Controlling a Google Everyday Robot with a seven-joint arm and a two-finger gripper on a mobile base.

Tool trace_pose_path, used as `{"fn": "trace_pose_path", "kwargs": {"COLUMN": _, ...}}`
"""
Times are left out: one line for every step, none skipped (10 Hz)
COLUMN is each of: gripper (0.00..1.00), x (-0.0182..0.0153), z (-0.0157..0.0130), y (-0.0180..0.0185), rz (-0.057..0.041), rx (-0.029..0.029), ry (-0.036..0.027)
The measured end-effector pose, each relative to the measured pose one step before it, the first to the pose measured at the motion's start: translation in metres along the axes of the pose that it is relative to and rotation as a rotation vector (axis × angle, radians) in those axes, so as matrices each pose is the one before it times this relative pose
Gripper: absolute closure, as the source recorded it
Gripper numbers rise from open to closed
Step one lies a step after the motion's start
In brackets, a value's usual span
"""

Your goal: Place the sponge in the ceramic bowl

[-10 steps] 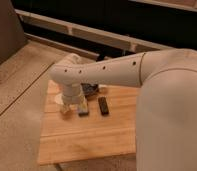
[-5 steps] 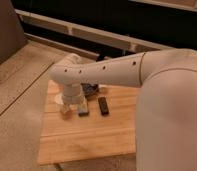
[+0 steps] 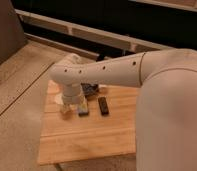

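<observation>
On the wooden table [image 3: 92, 137], the small blue sponge [image 3: 83, 109] lies just right of the arm's lower end. Behind it, the arm covers most of the dark glossy ceramic bowl [image 3: 91, 89], leaving only part of its rim in sight. My gripper [image 3: 67, 109] hangs well above the tabletop, at the sponge's left side in the picture. The gripper does not touch the sponge.
A black rectangular bar [image 3: 103, 105] lies right of the sponge. A pale cup [image 3: 56, 98] peeks out left of the wrist. The big white arm [image 3: 157, 90] fills the right side. The table's left edge borders a speckled floor [image 3: 17, 100].
</observation>
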Motion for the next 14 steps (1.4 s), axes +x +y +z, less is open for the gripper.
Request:
{"fn": "trace_pose_path", "kwargs": {"gripper": 0.35, "x": -0.00082, "z": 0.00001, "y": -0.00041, "rz": -0.00725, "rx": 0.00613, "ry": -0.00766}}
{"fn": "trace_pose_path", "kwargs": {"gripper": 0.35, "x": -0.00156, "z": -0.00034, "y": -0.00139, "rz": -0.01498, "rx": 0.0162, "ry": -0.01458}}
{"fn": "trace_pose_path", "kwargs": {"gripper": 0.35, "x": -0.00061, "z": -0.00004, "y": -0.00017, "rz": -0.02282, "rx": 0.0252, "ry": -0.01415}}
{"fn": "trace_pose_path", "kwargs": {"gripper": 0.35, "x": -0.00039, "z": -0.00027, "y": 0.00102, "rz": -0.03736, "rx": 0.03674, "ry": -0.01985}}
{"fn": "trace_pose_path", "kwargs": {"gripper": 0.35, "x": -0.0005, "z": -0.00102, "y": 0.00327, "rz": -0.04295, "rx": 0.03457, "ry": -0.02325}}
{"fn": "trace_pose_path", "kwargs": {"gripper": 0.35, "x": -0.00196, "z": -0.00277, "y": 0.00423, "rz": -0.04612, "rx": 0.0323, "ry": -0.03463}}
{"fn": "trace_pose_path", "kwargs": {"gripper": 0.35, "x": -0.00498, "z": -0.0055, "y": 0.00537, "rz": -0.03368, "rx": 0.02355, "ry": -0.05744}}
{"fn": "trace_pose_path", "kwargs": {"gripper": 0.35, "x": -0.00675, "z": -0.00568, "y": 0.0035, "rz": -0.00501, "rx": 0.00785, "ry": -0.05968}}
{"fn": "trace_pose_path", "kwargs": {"gripper": 0.35, "x": -0.00549, "z": -0.00386, "y": 0.00122, "rz": 0.01169, "rx": -0.00091, "ry": -0.04242}}
{"fn": "trace_pose_path", "kwargs": {"gripper": 0.35, "x": -0.01292, "z": -0.00885, "y": -0.00487, "rz": 0.06908, "rx": -0.01846, "ry": -0.08574}}
{"fn": "trace_pose_path", "kwargs": {"gripper": 0.35, "x": -0.00608, "z": -0.00342, "y": -0.0045, "rz": 0.03993, "rx": -0.01517, "ry": -0.03294}}
{"fn": "trace_pose_path", "kwargs": {"gripper": 0.35, "x": -0.00631, "z": -0.00353, "y": -0.00615, "rz": 0.06157, "rx": -0.02867, "ry": -0.03292}}
{"fn": "trace_pose_path", "kwargs": {"gripper": 0.35, "x": -0.0051, "z": -0.0027, "y": -0.00581, "rz": 0.05095, "rx": -0.02434, "ry": -0.02311}}
{"fn": "trace_pose_path", "kwargs": {"gripper": 0.35, "x": -0.00116, "z": -0.00091, "y": -0.00022, "rz": 0.01164, "rx": -0.00822, "ry": -0.00588}}
